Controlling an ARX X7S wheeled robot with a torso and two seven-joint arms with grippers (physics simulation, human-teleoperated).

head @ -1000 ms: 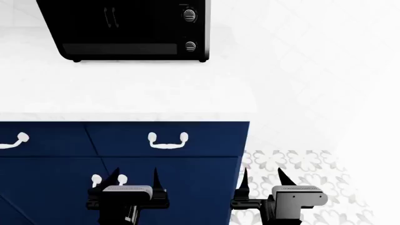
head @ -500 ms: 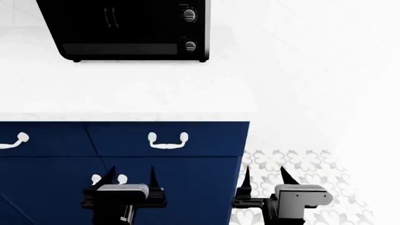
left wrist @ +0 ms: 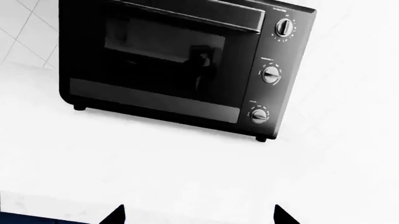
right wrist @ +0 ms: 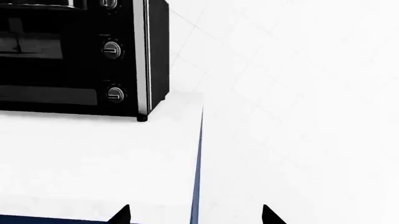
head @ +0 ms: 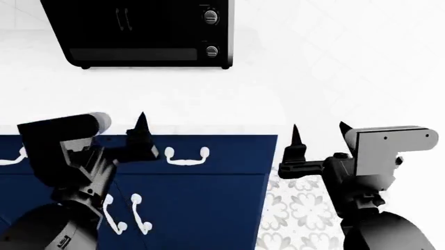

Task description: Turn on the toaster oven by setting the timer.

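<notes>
Fingers of both the left gripper [head: 143, 136] and right gripper [head: 318, 136] spread empty, bare counter [head: 174, 99] before toaster oven [head: 139, 31].

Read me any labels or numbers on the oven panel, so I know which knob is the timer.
None can be read.
Toaster oven: small print above each of the three knobs, too blurred to read.
Tick marks ring the dials; no numbers legible.
No brand name visible in any view.

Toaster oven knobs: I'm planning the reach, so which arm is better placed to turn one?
Probably right. The knob column sits on the toaster oven's right side, nearer the right gripper than the left gripper.
</notes>
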